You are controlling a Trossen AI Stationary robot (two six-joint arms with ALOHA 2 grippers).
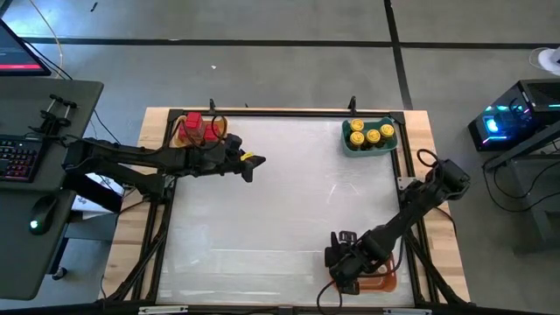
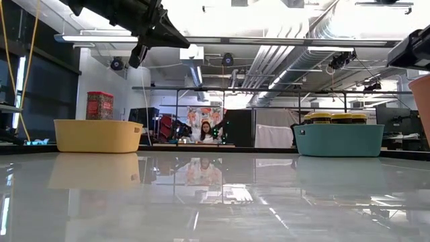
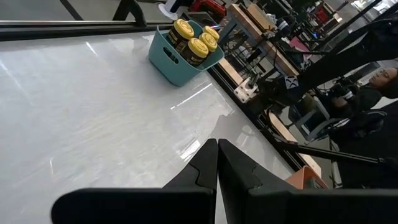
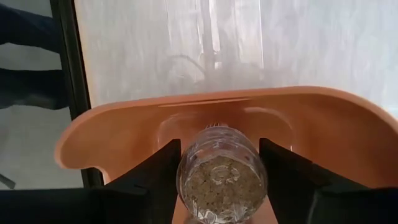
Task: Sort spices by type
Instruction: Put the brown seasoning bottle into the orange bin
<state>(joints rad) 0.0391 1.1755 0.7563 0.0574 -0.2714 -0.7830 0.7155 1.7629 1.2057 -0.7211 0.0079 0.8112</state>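
Observation:
My right gripper (image 4: 221,177) is at the table's near right corner, part open around a small clear jar of grey-brown spice (image 4: 221,174) over the orange tray (image 4: 124,134). My left gripper (image 3: 217,165) hangs shut and empty above the table, just right of the yellow tray (image 1: 197,129). That tray stands at the far left and holds red spice boxes (image 1: 191,128). Four yellow-lidded jars (image 1: 367,135) stand in the teal tray (image 1: 350,145) at the far right. My right gripper has the jar's round wall (image 4: 186,171) between its two fingers (image 4: 155,177), one on each side. The fingers point steeply down from above. The jar shows end-on inside the orange tray's rim; I cannot tell whether it rests on the tray's floor.
A black frame (image 1: 289,112) runs round the white tabletop (image 1: 280,210). Between the trays the middle of the table lies bare. A desk with a keyboard (image 1: 17,157) stands left of the table. A person (image 2: 203,133) sits in the room beyond the far edge.

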